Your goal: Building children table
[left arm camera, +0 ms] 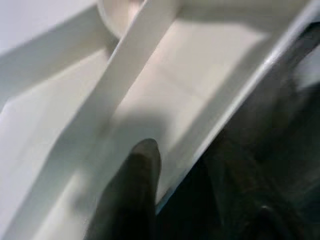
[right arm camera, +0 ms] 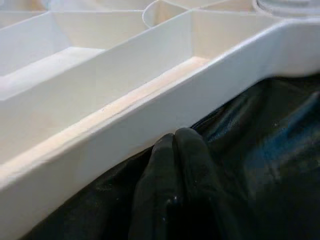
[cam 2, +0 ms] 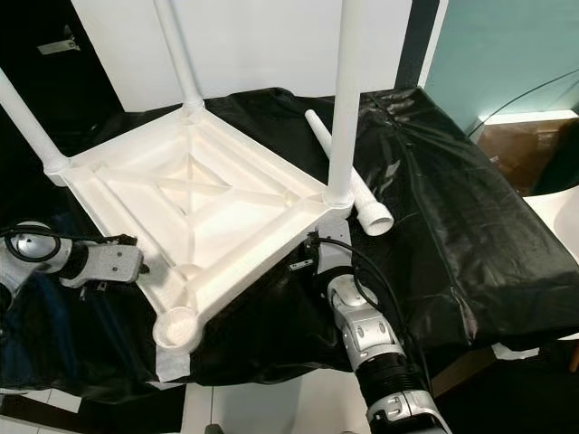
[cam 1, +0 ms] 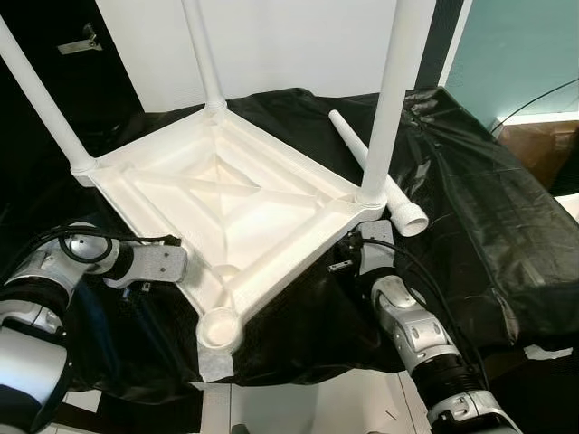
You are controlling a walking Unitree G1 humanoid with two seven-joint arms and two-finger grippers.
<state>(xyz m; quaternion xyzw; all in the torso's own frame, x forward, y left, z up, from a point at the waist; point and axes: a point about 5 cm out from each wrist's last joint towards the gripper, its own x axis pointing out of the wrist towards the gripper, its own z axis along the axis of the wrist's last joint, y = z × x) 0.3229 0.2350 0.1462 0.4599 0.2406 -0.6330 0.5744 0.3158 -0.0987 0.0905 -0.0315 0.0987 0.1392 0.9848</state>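
A white plastic children's table (cam 1: 226,194) lies upside down on a black cover. Three white legs (cam 1: 393,90) stand up from its corners. The near corner socket (cam 1: 220,327) is empty. A loose leg (cam 1: 403,208) lies on the cover behind the right corner. My left gripper (cam 1: 176,267) is at the table's left edge, and its wrist view looks along the rim wall (left arm camera: 200,135). My right gripper (right arm camera: 175,145) is shut, with its tips on the cover touching the outside of the right rim (right arm camera: 150,115).
The black cover (cam 1: 479,208) drapes over the whole work surface and sags at its right side. A cardboard box (cam 1: 543,149) stands at the far right. A white wall is behind, and pale floor (cam 1: 298,407) lies below the front edge.
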